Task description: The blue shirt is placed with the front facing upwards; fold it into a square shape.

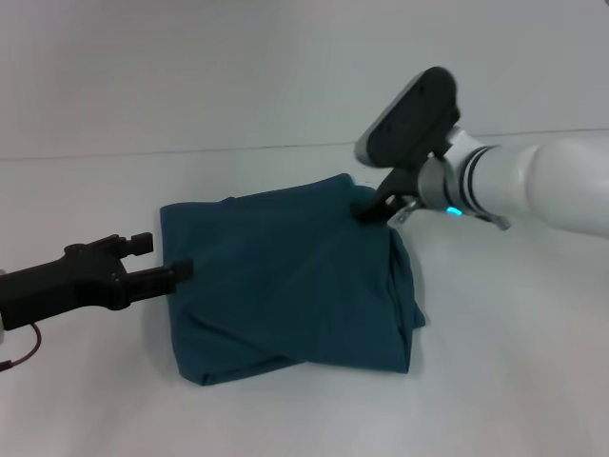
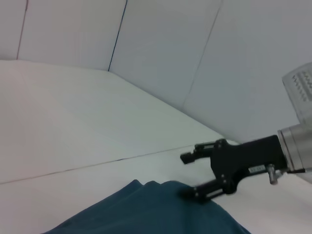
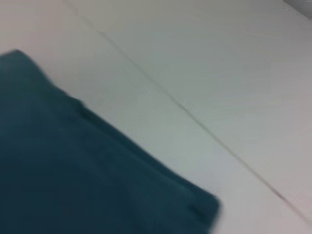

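The blue shirt lies folded into a rough rectangle in the middle of the white table, with no lettering or collar showing. It also shows in the left wrist view and the right wrist view. My left gripper is open at the shirt's left edge, its nearer finger above the cloth. My right gripper is at the shirt's far right corner. In the left wrist view the right gripper is open, with one finger resting on the cloth and the other above it.
The white table runs all round the shirt and meets a pale wall at the back. A thin cable hangs under my left arm at the left edge.
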Controlling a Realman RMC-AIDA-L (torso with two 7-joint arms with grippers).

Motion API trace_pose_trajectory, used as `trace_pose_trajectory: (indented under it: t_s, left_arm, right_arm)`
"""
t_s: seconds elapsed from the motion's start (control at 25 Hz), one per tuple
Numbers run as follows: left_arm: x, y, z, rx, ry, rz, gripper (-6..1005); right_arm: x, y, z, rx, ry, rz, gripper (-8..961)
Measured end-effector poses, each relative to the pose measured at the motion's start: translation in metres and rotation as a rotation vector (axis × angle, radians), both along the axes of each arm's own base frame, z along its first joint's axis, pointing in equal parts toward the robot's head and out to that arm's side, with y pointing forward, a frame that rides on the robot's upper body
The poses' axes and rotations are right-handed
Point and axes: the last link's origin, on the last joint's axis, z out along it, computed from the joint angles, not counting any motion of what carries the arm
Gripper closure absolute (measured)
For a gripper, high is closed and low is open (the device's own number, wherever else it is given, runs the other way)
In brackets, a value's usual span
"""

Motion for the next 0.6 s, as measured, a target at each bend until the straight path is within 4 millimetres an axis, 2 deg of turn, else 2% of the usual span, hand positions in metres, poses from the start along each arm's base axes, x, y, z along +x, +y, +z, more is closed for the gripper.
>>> trace_pose_trajectory:
  t_s: [0.2, 0.32, 0.6]
  left_arm:
    - [-0.001, -0.001, -0.002, -0.002, -0.011, 0.009, 123]
    - [-0.001, -0.001, -0.003, -0.003, -0.015, 0.016, 123]
    - [0.001, 0.002, -0.002, -0.007, -0.025, 0.031, 123]
  right_arm:
    - [-0.001, 0.009, 0.013, 0.053, 0.008, 0.003, 47]
    - [-0.01, 0.012, 0.017, 0.055, 0.031, 0.009, 47]
    - [-0.033, -0.005, 0.015, -0.057, 0.072, 0.007, 47]
